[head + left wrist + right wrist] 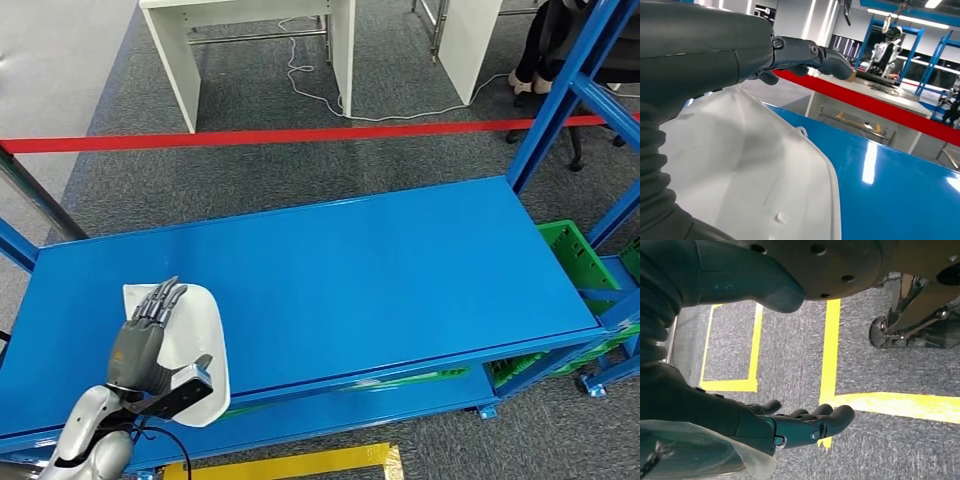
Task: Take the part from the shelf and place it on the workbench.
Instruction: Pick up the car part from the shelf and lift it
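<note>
While the white part (192, 335) lies at the near left end of the blue shelf (362, 270), the left hand (147, 335) hovers flat over it, fingers extended, grasping nothing. The right hand (791, 425) hangs released above grey carpet. No writing is readable.

1. On my left wrist feed, the left hand (753, 55) reached out over the white part (753, 170), its fingers (821, 54) extended above it with nothing gripped.
2. The part lay on the glossy blue shelf (896, 200).
3. Beyond the shelf I saw a red tape line (881, 106), a pale workbench (866, 90) and blue racking (926, 65).
</note>
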Motion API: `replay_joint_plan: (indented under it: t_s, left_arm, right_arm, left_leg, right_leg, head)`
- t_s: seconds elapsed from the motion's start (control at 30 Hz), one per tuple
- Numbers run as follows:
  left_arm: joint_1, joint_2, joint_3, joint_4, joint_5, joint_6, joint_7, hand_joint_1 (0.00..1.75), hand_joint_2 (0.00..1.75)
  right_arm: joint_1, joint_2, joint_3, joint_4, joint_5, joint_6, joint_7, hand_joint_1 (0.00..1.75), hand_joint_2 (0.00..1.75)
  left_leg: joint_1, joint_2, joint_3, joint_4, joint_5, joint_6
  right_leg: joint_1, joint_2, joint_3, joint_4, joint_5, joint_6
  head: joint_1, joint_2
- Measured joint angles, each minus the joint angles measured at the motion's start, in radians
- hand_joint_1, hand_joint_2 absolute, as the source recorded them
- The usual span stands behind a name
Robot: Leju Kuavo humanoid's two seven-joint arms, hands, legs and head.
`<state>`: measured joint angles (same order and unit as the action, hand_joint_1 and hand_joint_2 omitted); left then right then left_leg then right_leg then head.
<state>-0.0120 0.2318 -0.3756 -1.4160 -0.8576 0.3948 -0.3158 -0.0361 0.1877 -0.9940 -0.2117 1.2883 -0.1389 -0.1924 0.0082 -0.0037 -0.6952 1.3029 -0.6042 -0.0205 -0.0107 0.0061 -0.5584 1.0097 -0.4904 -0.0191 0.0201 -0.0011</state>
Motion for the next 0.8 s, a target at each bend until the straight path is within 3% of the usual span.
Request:
replay_joint_plan:
  t_s: [0.03,0.07,0.13,0.17,0.2,0.3,0.37,0.47,0.5,0.53,0.57,0.6,0.67,0.7,0.8]
  left_arm:
    - [0.004,0.0,-0.001,-0.003,0.0,0.007,-0.003,0.0,1.75]
    - [0.007,0.0,-0.001,-0.008,-0.001,0.016,-0.005,0.0,1.75]
    - [0.008,0.0,0.001,-0.019,-0.002,0.044,-0.008,0.0,1.75]
    - [0.009,-0.001,0.003,-0.025,-0.005,0.064,-0.008,0.0,1.75]
    - [0.01,-0.002,0.006,-0.03,-0.008,0.084,-0.007,0.0,1.75]
    - [0.017,-0.018,0.021,-0.043,-0.021,0.143,0.004,0.0,1.75]
    - [0.018,-0.033,0.03,-0.051,-0.026,0.164,0.01,0.0,1.75]
    - [0.021,-0.048,0.035,-0.054,-0.03,0.171,0.013,0.0,0.44]
    - [0.023,-0.052,0.037,-0.054,-0.031,0.171,0.017,0.0,0.0]
    - [0.024,-0.056,0.039,-0.054,-0.034,0.173,0.024,0.0,0.0]
    - [0.024,-0.061,0.042,-0.054,-0.038,0.176,0.034,0.0,0.0]
    - [0.024,-0.066,0.046,-0.054,-0.044,0.178,0.048,0.0,0.0]
    - [0.024,-0.074,0.056,-0.054,-0.059,0.172,0.084,0.0,0.0]
    - [0.023,-0.076,0.06,-0.054,-0.069,0.161,0.104,0.0,0.0]
    - [0.023,-0.078,0.069,-0.054,-0.092,0.129,0.149,0.0,0.0]
  right_arm:
    - [0.0,0.0,0.0,0.0,0.0,0.0,0.0,0.0,1.75]
    - [0.001,0.0,0.0,0.0,0.001,0.0,0.0,0.0,1.75]
    - [0.0,0.0,0.0,0.0,0.002,0.0,0.0,0.0,1.75]
    - [-0.001,0.0,0.0,0.0,0.002,0.001,0.001,0.0,1.75]
    - [-0.002,0.0,0.0,0.0,0.003,0.001,0.002,0.0,1.75]
    - [-0.002,0.0,0.0,0.0,0.004,0.0,0.005,0.0,1.75]
    - [-0.003,0.0,0.0,0.0,0.005,-0.001,0.006,0.0,1.75]
    - [-0.003,0.0,0.0,0.0,0.005,-0.001,0.006,0.0,1.75]
    - [-0.002,0.0,-0.001,0.0,0.005,-0.001,0.006,0.0,1.75]
    - [-0.001,0.0,-0.002,0.0,0.006,-0.001,0.006,0.0,1.75]
    - [-0.001,0.0,-0.004,0.0,0.005,-0.002,0.006,0.0,1.75]
    - [-0.001,0.0,-0.006,0.0,0.005,-0.002,0.006,0.0,1.75]
    - [-0.003,0.0,-0.009,0.0,0.004,-0.004,0.007,0.0,1.75]
    - [-0.004,0.0,-0.01,0.0,0.003,-0.004,0.008,0.0,1.75]
    - [-0.004,0.0,-0.014,0.0,0.002,-0.004,0.012,0.0,1.75]
  left_leg:
    - [0.0,0.0,0.0,-0.007,0.019,0.001]
    - [0.0,0.0,0.019,-0.055,0.055,0.003]
    - [-0.002,0.0,0.082,-0.198,0.127,0.01]
    - [-0.003,0.0,0.105,-0.25,0.144,0.013]
    - [-0.006,0.0,0.116,-0.278,0.147,0.016]
    - [-0.006,-0.001,0.119,-0.292,0.144,0.03]
    - [-0.001,0.0,0.124,-0.301,0.148,0.043]
    - [0.0,0.004,0.125,-0.303,0.147,0.051]
    - [-0.001,0.004,0.125,-0.303,0.147,0.052]
    - [-0.001,0.004,0.126,-0.302,0.146,0.052]
    - [-0.001,0.003,0.127,-0.302,0.145,0.052]
    - [-0.001,0.003,0.129,-0.302,0.144,0.05]
    - [-0.004,0.002,0.131,-0.299,0.141,0.043]
    - [-0.006,0.001,0.13,-0.297,0.139,0.039]
    - [-0.006,0.001,0.128,-0.295,0.138,0.024]
  right_leg:
    - [0.0,0.001,0.003,0.0,-0.002,0.0]
    - [0.0,0.002,0.007,0.0,-0.004,0.001]
    - [0.002,0.003,0.015,0.0,-0.01,0.006]
    - [0.003,0.003,0.015,0.001,-0.012,0.011]
    - [0.004,0.004,0.014,0.002,-0.013,0.016]
    - [0.004,0.003,0.012,0.0,-0.016,0.033]
    - [0.005,0.002,-0.008,0.042,-0.045,0.043]
    - [0.002,0.001,-0.104,0.233,-0.132,0.052]
    - [0.002,0.001,-0.129,0.28,-0.142,0.053]
    - [0.002,0.001,-0.138,0.29,-0.133,0.054]
    - [0.001,0.001,-0.125,0.256,-0.103,0.053]
    - [0.001,0.0,-0.094,0.187,-0.062,0.051]
    - [0.003,-0.001,-0.027,0.049,-0.009,0.044]
    - [0.004,-0.002,-0.008,0.012,-0.001,0.04]
    - [0.005,0.0,0.001,-0.002,-0.001,0.025]
  head:
    - [0.0,0.0]
    - [0.0,0.0]
    - [0.0,0.0]
    - [0.0,0.0]
    - [0.001,0.0]
    - [0.002,0.0]
    - [0.006,0.0]
    - [0.011,0.0]
    - [0.011,0.0]
    - [0.011,0.0]
    - [0.011,0.0]
    - [0.011,0.0]
    - [0.011,0.0]
    - [0.01,0.0]
    - [0.01,0.0]
